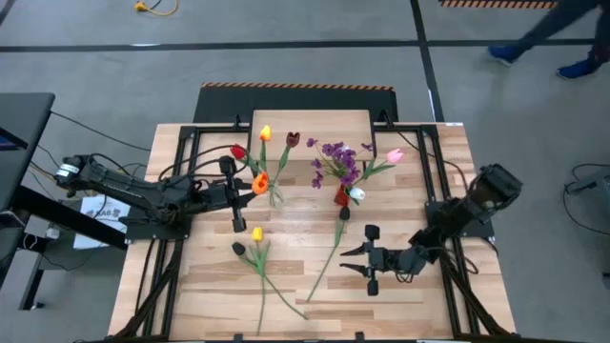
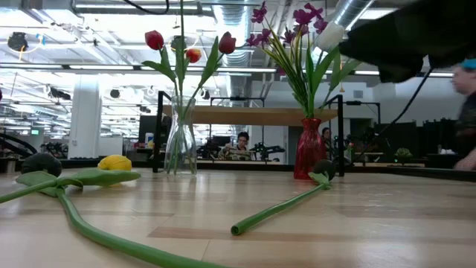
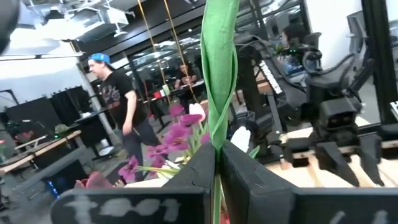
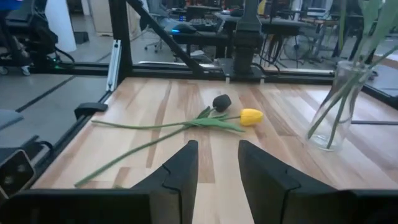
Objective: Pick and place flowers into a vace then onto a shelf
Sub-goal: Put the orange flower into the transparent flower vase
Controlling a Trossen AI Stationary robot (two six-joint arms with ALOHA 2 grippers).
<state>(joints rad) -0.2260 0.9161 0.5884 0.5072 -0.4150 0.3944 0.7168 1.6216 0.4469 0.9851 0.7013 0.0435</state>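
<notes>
One wooden desk [image 1: 400,295], carrying: a clear glass vase [image 2: 181,138] with red, yellow and maroon tulips already standing in it, and a red vase [image 2: 309,149] with the purple sprig [image 1: 335,157], a pink tulip [image 1: 394,155] and a white one, both vases standing just in front of the shelf [image 1: 315,122] at the far edge, presumably so that filled vases have only a short lift up onto the plank. The left claw [image 1: 238,193] is clamping together on a green stem [image 3: 219,74], holding it upright beside the glass vase; the orange tulip [image 1: 259,183] appears to belong to that stem, though the wrist view shows no head, and the upright hold suits feeding the stem down into the vase neck. Lying loose on the boards: a yellow tulip [image 4: 250,116] and a black one [image 4: 221,102], stems crossing, still awaiting collection; a third long stem [image 1: 329,252] is lying near the red vase. The right claw [image 1: 370,258] is hovering low over the near boards, fingers apart and gripping nothing, facing the loose pair as if lined up for the next pick.
</notes>
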